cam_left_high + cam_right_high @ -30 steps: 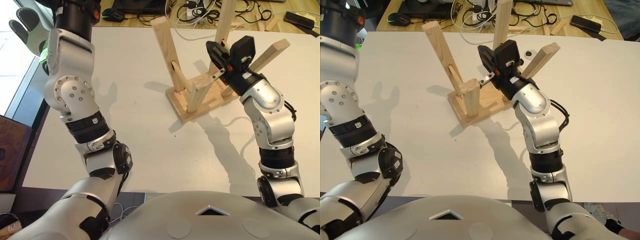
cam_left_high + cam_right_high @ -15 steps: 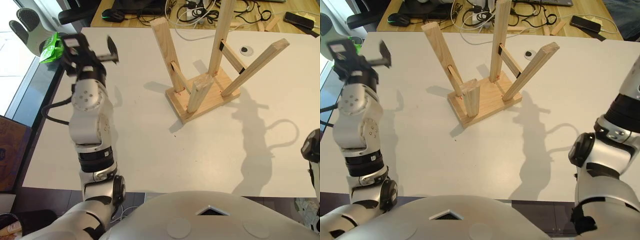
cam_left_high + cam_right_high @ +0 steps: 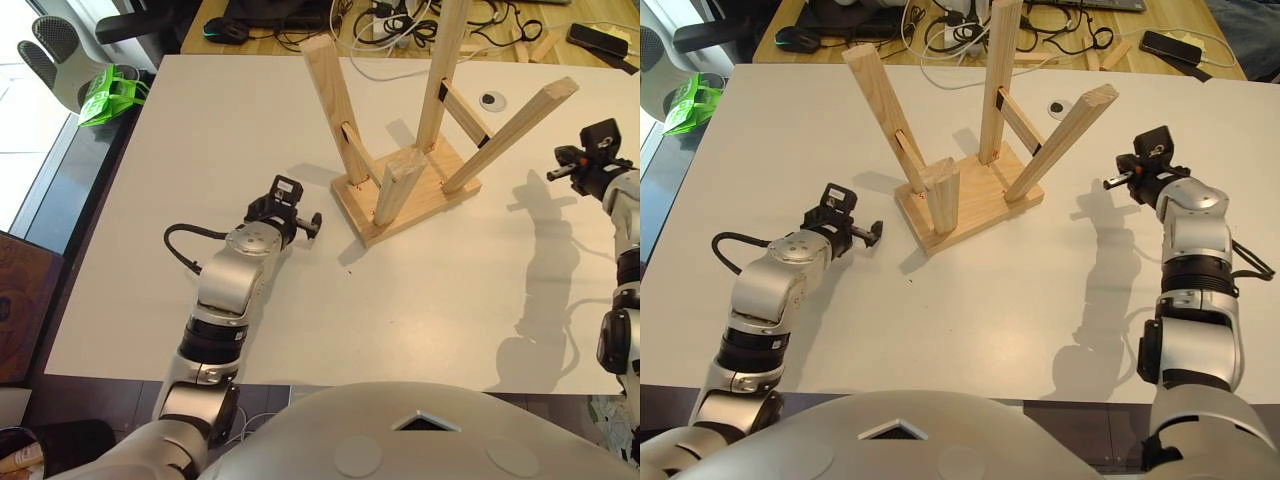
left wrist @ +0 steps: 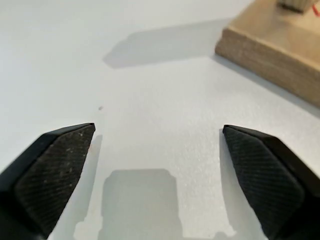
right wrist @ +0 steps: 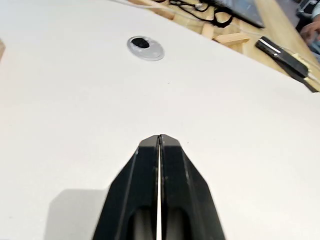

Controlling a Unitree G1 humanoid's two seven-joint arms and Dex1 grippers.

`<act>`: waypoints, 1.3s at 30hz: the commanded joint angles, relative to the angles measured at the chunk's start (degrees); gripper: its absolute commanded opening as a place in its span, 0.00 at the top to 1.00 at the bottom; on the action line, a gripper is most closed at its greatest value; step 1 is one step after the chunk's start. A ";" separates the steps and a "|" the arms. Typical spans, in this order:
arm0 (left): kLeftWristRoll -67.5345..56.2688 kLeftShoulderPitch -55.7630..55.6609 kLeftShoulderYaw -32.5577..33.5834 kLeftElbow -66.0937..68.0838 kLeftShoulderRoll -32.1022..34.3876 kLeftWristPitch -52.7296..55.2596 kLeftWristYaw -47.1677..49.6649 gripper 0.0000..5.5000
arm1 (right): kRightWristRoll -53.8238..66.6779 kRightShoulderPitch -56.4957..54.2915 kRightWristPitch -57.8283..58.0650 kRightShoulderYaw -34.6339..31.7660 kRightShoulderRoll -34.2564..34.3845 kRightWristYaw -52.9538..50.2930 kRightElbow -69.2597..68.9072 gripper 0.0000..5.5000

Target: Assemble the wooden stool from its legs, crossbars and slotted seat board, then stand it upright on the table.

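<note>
Left wrist view puts your left tool (image 4: pixel 159 131), spread and empty, low over the counter (image 4: pixel 150 75), with the seat board (image 4: pixel 270 55) of the upturned stool (image 3: pixel 400 190) just ahead. Your right tool (image 5: pixel 160 140) is pressed together and empty, well apart from the legs (image 3: pixel 335 110). Open it, grip opposite legs, and tip slowly.

Silver arm shells (image 3: pixel 240 262), black joints, looping black cable (image 3: pixel 168 238) — cross-hatched end effector pads (image 4: pixel 55 170).

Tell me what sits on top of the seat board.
Four legs rise from the seat board, which lies flat on the table; two crossbars link them in pairs. The leg ends cover their slots, so the insides of those joints cannot be seen.
</note>
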 commanded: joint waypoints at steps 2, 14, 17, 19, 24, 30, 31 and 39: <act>-1.25 1.50 -1.61 -2.69 0.58 4.13 -3.32 0.27 | -0.15 1.23 0.92 4.19 2.70 5.21 -3.71 1.00; -4.79 2.09 -0.75 -3.48 -8.44 5.90 -3.70 0.66 | 4.17 10.64 10.97 5.70 1.69 15.16 -21.22 1.00; -4.52 2.53 -1.33 -4.06 -8.74 5.83 -3.25 0.74 | 5.04 12.63 12.62 5.30 1.73 14.91 -24.34 1.00; -4.32 2.63 -1.53 -4.30 -8.52 5.96 -3.02 0.80 | 5.64 13.87 13.70 4.99 1.54 14.66 -26.24 1.00; -3.49 2.24 -0.98 -4.49 -8.61 6.00 -1.82 0.93 | 5.03 13.96 13.72 1.58 -1.24 11.50 -25.77 1.00; -2.58 0.91 -1.25 -4.61 -8.61 6.15 -1.06 1.00 | 1.51 2.48 8.01 3.14 -1.81 8.87 -10.89 1.00; -2.37 0.62 -1.19 -4.52 -8.53 6.16 -1.01 1.00 | 0.82 -0.04 6.30 3.84 -0.77 8.54 -6.90 1.00; -0.52 -3.58 3.83 -2.19 -7.82 4.30 0.52 1.00 | -0.66 -11.63 -3.91 7.38 9.73 12.94 14.48 1.00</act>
